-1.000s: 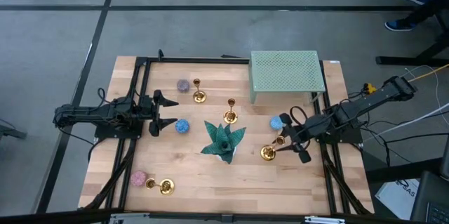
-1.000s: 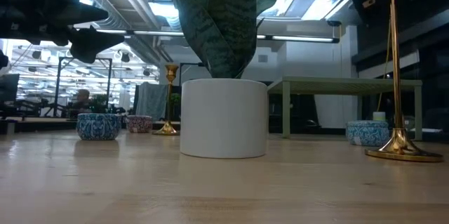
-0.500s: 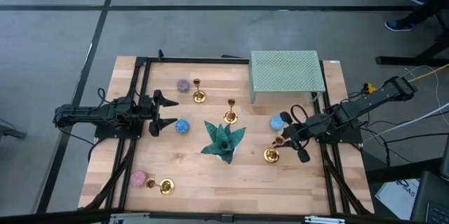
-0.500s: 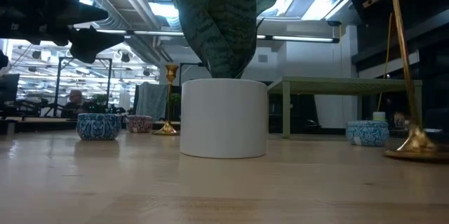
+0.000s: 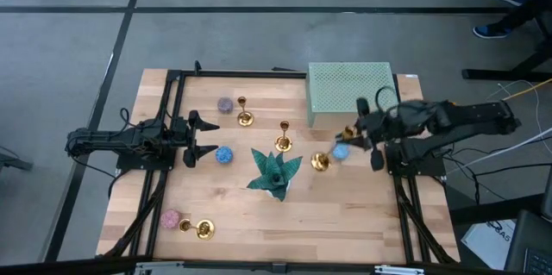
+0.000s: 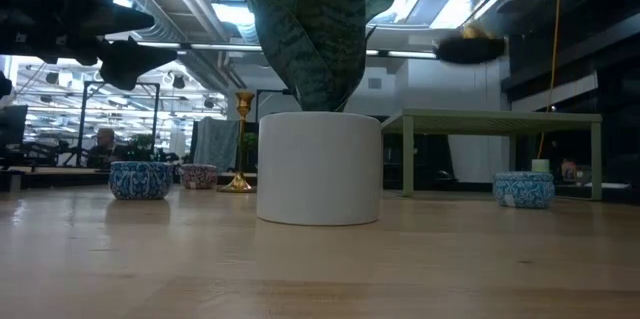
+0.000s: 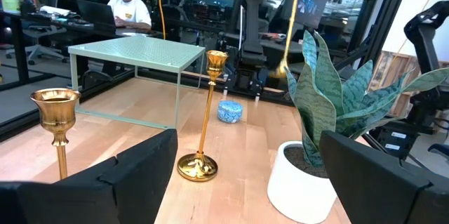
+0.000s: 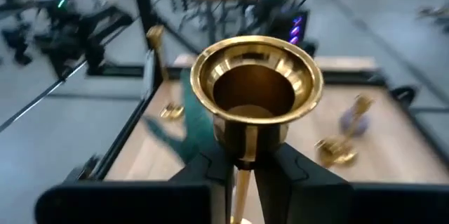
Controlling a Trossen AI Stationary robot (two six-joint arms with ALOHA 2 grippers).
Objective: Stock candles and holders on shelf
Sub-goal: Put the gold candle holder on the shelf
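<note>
The gold holder (image 8: 252,97) hangs clear of the counter (image 5: 241,215), its stem pinched between the right gripper's (image 5: 358,133) closed fingers, just at 7 o'clock of the green shelf (image 5: 352,90). Its base blurs just left of a blue candle (image 5: 340,151). The potted plant (image 5: 276,173) stands at 9 o'clock of it. The left gripper (image 5: 203,135) waits wide open and empty by another blue candle (image 5: 224,154).
</note>
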